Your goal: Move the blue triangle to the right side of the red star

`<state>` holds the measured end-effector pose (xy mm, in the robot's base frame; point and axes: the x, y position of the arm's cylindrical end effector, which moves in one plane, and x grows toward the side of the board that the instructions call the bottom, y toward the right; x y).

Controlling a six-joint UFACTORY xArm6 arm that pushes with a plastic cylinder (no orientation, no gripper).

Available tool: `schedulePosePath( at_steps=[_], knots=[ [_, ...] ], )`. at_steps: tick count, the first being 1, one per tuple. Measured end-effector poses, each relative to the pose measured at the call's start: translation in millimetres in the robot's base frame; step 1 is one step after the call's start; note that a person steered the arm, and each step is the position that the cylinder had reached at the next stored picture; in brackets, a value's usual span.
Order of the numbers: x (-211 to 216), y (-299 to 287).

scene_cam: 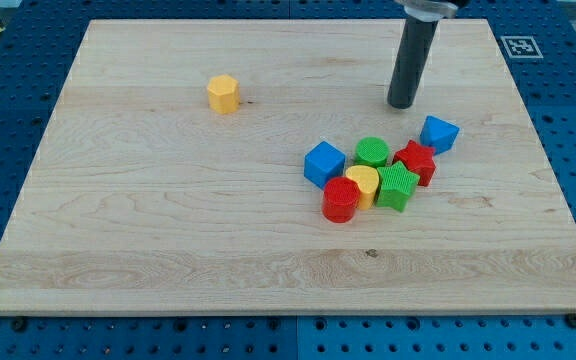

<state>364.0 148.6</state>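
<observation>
The blue triangle lies on the wooden board at the view's right, just up and right of the red star, close to it or touching it. My tip stands on the board a little up and left of the blue triangle, apart from it. Left of the red star sits a cluster: a green cylinder, a green star, a yellow heart, a red cylinder and a blue cube.
A yellow hexagon block sits alone at the view's upper left. The wooden board rests on a blue perforated table. A black and white marker tag lies beyond the board's upper right corner.
</observation>
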Motion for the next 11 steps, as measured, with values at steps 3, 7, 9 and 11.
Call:
schedulePosePath(
  at_steps=[3, 7, 9, 11],
  knots=[
    [31, 74],
    [83, 123],
    [-21, 45],
    [74, 36]
  ],
)
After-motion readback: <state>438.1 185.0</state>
